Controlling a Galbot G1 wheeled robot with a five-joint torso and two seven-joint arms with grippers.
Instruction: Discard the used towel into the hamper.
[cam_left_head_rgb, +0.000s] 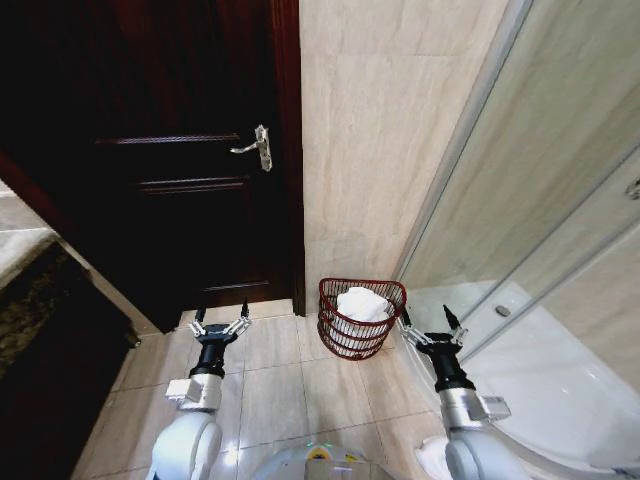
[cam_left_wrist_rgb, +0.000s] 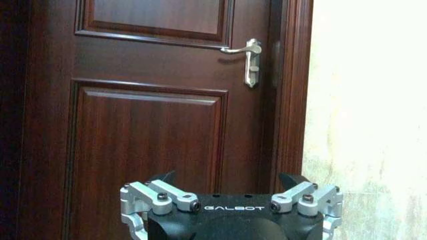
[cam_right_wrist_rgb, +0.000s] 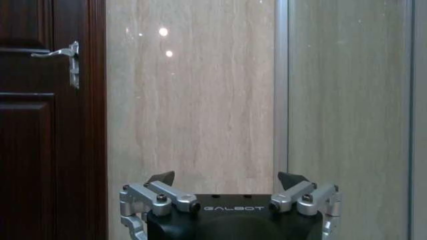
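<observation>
Hamper (cam_left_head_rgb: 361, 318) holding white towel (cam_left_head_rgb: 362, 303), against wall, between and just ahead of left claw (cam_left_head_rgb: 220, 320) and right claw (cam_left_head_rgb: 431, 319). Both spread apart, empty, left one over bare floor tiles (cam_left_head_rgb: 280, 390), right one over white shower tray. "GALBOT" printed on each claw body.

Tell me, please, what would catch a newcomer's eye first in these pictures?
The small round dark red-brown openwork hamper stands on the tiled floor against the beige wall, with a crumpled white towel already lying inside it. The open left tool and open right tool hang empty on either side of it. Behind the left one rises a dark wooden door with a silver lever handle.
</observation>
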